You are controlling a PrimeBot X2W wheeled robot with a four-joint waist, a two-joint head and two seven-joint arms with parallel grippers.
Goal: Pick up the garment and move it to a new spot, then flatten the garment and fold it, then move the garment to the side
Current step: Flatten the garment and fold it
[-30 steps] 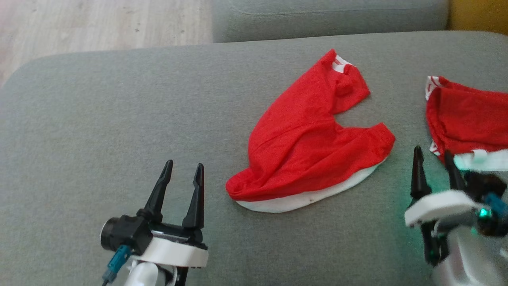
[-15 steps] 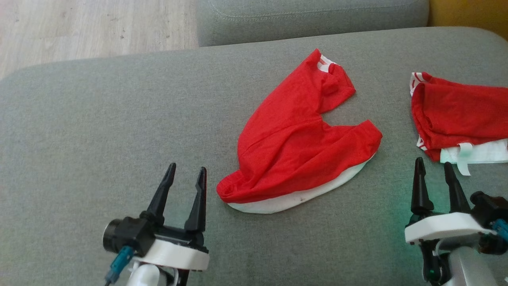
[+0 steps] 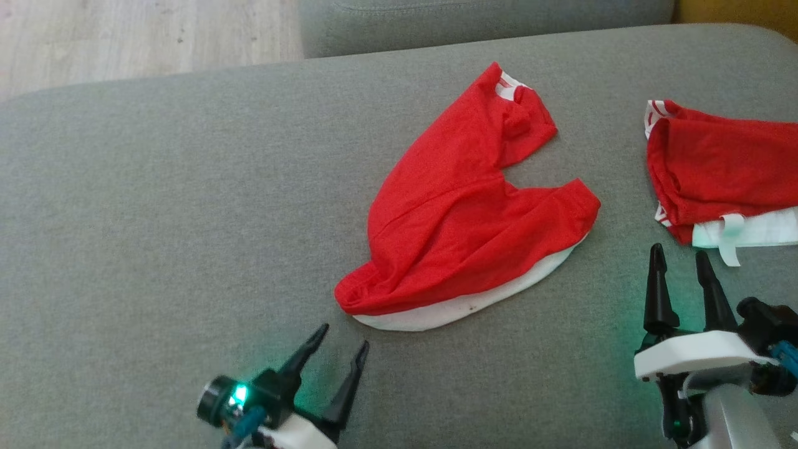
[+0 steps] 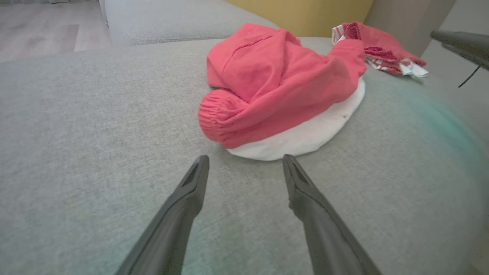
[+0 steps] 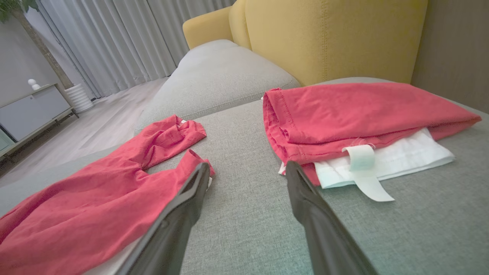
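Red garment (image 3: 461, 231) lies crumpled mid grey cushion (image 3: 156, 218), white layer beneath | left gripper (image 3: 344, 335) fingers apart, empty, just short of its near edge | right gripper (image 3: 677, 251) fingers apart, empty, near folded red cloth (image 3: 717, 168)

Soft even daylight, green glow on the cushion (image 3: 156, 187) (wrist edges warp).

Garment (image 3: 461, 212): red shorts, with white lining showing as a crescent along the near edge. Unfolded, rumpled, lying loose on the grey cushion (image 3: 156, 206). The gathered elastic end lies just ahead of the left gripper (image 3: 343, 334), not touching. One leg points away from that gripper. The other reaches toward the right gripper (image 3: 678, 251) and stops short of its fingers. Small dark speck on the white edge.
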